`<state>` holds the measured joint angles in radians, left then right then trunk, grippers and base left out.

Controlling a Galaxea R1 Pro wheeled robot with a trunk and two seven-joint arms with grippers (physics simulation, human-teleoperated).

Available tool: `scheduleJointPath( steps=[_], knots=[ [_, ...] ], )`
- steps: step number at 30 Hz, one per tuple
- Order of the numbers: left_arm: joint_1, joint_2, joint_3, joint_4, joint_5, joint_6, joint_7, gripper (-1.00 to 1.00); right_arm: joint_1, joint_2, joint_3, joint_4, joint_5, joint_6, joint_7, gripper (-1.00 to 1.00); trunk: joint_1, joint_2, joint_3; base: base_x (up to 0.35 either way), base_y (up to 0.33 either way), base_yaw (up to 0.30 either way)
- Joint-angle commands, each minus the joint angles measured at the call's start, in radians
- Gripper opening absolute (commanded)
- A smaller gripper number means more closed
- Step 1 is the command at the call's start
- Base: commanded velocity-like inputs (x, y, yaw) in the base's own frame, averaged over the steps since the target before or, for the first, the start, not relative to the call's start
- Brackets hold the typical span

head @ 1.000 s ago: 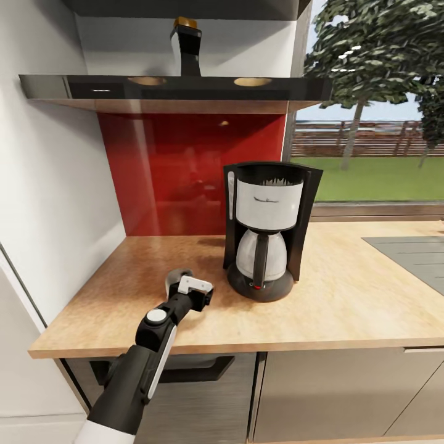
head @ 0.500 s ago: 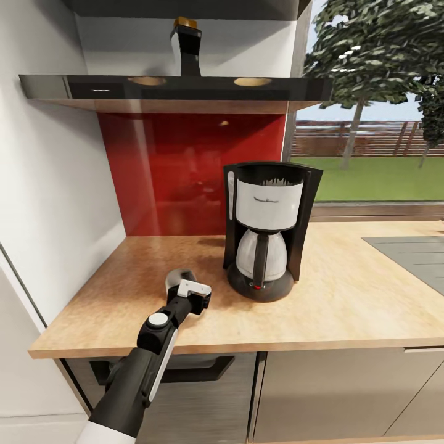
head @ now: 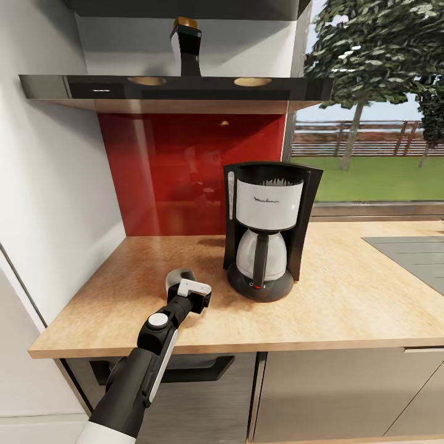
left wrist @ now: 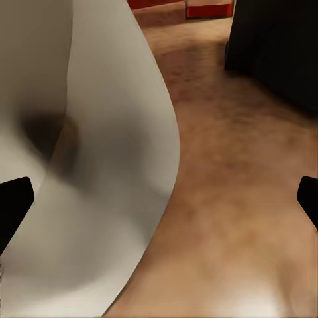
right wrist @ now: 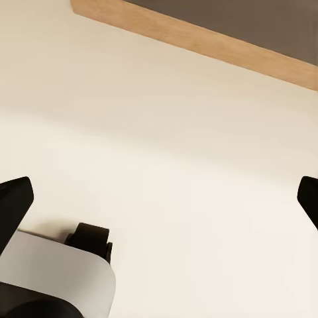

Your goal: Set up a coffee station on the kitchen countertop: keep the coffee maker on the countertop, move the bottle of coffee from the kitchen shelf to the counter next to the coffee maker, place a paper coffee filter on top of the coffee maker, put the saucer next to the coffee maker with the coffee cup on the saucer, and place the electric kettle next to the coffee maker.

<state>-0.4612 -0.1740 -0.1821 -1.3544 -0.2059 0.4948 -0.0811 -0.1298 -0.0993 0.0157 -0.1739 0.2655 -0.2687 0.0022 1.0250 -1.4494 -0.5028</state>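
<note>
The coffee maker [head: 266, 228] stands on the kitchen countertop [head: 345, 296]. White pointed paper edges, apparently the paper coffee filter [head: 275, 180], show in its open top. A white round dish, by its look the saucer [head: 177, 275] [left wrist: 99, 165], lies flat on the counter left of the machine. My left gripper [head: 185, 285] [left wrist: 159, 205] is open right in front of it, fingertips wide apart, the dish's rim reaching in between them. The bottle of coffee [head: 185, 48], dark with a gold cap, stands on the kitchen shelf above the hood. My right gripper [right wrist: 159, 202] is open and holds nothing. The coffee cup and electric kettle are out of view.
A black hood [head: 172, 89] juts out over the counter's left part, with a red backsplash [head: 185, 179] behind. A white wall [head: 55, 203] closes the left end. A grey inset panel [head: 413, 253] lies at far right. The right wrist view looks down at pale floor.
My left arm has drawn back slightly toward the counter's front edge, so a little more of the white dish shows. Nothing else has moved.
</note>
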Motion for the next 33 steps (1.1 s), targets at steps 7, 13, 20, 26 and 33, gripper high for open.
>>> scheduleJointPath(
  steps=[7,13,20,26,33],
  knots=[
    [-0.001,0.0,0.0,-0.002,-0.011,-0.015,0.017,1.0,-0.001,0.0,0.001,0.001,0.003,-0.003,0.001,1.0,0.0,-0.001,-0.001,0.0,0.0,0.0],
    [-0.001,0.0,-0.058,-0.003,-0.01,-0.018,0.146,1.0,-0.001,0.0,0.0,0.001,0.003,-0.003,0.0,1.0,0.0,-0.001,-0.001,0.0,0.0,0.0],
    [-0.001,0.0,-0.107,-0.002,-0.009,-0.02,0.191,1.0,-0.001,0.0,0.0,0.001,0.003,-0.003,0.0,1.0,0.0,-0.001,-0.001,0.0,0.0,0.0],
    [-0.001,0.0,-0.116,-0.001,-0.009,-0.023,0.2,1.0,-0.001,0.0,0.0,0.001,0.003,-0.003,0.0,1.0,0.0,-0.001,-0.001,0.0,0.0,0.0],
    [-0.001,0.0,-0.12,0.022,-0.009,-0.066,0.203,1.0,-0.001,0.0,0.0,0.001,0.003,-0.003,0.0,1.0,0.0,-0.001,-0.001,0.0,0.0,0.0]
  ],
)
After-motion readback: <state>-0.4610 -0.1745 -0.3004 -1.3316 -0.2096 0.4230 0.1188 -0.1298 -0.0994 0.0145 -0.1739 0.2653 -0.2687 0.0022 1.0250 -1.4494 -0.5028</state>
